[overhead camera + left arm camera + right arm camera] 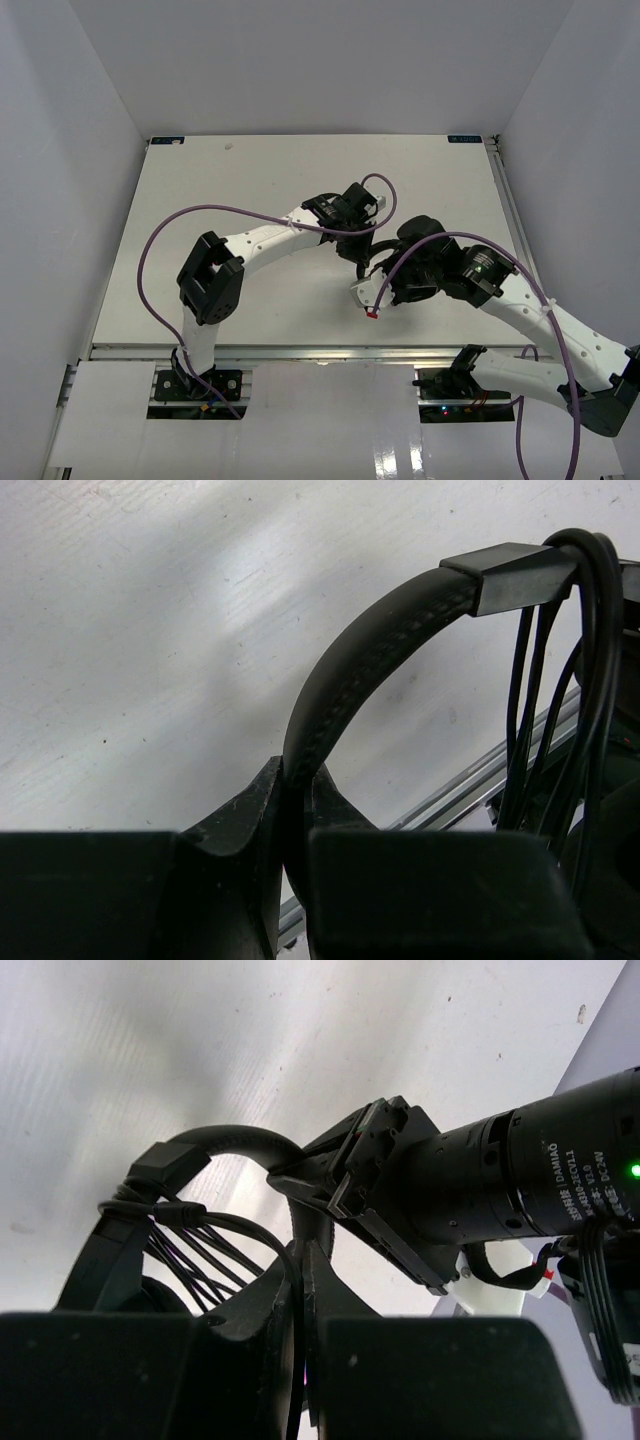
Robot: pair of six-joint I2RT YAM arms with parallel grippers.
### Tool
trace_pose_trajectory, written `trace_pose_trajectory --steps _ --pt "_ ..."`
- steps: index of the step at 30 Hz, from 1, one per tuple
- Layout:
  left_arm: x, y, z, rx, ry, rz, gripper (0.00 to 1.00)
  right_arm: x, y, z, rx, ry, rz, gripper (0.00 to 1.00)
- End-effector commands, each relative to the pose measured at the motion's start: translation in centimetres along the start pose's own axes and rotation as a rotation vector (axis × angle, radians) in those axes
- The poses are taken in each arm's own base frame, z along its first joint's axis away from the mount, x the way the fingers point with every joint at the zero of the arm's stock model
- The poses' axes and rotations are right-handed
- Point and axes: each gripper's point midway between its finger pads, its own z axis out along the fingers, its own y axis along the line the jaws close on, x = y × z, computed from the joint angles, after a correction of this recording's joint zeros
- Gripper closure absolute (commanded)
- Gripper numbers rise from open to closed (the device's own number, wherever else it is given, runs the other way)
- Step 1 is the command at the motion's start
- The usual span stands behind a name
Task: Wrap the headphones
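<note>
The black headphones (375, 250) hang between my two grippers above the table's middle. In the left wrist view my left gripper (298, 780) is shut on the padded headband (370, 645). Several turns of the thin black cord (590, 650) run around the headband's slider end (510, 575). In the right wrist view my right gripper (308, 1255) is shut on the cord (240, 1225), which fans out from the wound bundle (165, 1210) on the headband (225, 1143). The reddish plug (372, 313) belongs to my right gripper (385, 290). My left gripper (352, 212) is just behind it.
Purple robot cables (200, 215) loop over both arms. The white table (250, 180) stands between grey walls, with a metal rail (300, 350) along its near edge. The left gripper's body (390, 1175) is close behind my right fingers.
</note>
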Motion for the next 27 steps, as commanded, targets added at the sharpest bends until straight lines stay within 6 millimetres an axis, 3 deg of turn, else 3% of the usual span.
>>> trace_pose_trajectory --steps 1,9,17,27 --pt "-1.8 -2.0 -2.7 0.059 -0.09 -0.001 1.0 -2.8 -2.9 -1.1 0.159 -0.157 0.064 0.92" --pt "-2.4 -2.1 -3.1 0.04 -0.097 -0.02 1.0 -3.2 -3.0 -1.0 0.191 -0.209 0.128 0.92" --pt "-2.2 -1.7 -4.2 0.024 -0.126 -0.015 1.0 -0.7 -2.0 -0.4 0.266 -0.167 0.224 0.92" --pt "-1.5 -1.2 -4.8 0.022 -0.146 -0.023 1.0 2.3 -3.8 -1.3 0.373 -0.165 0.368 0.91"
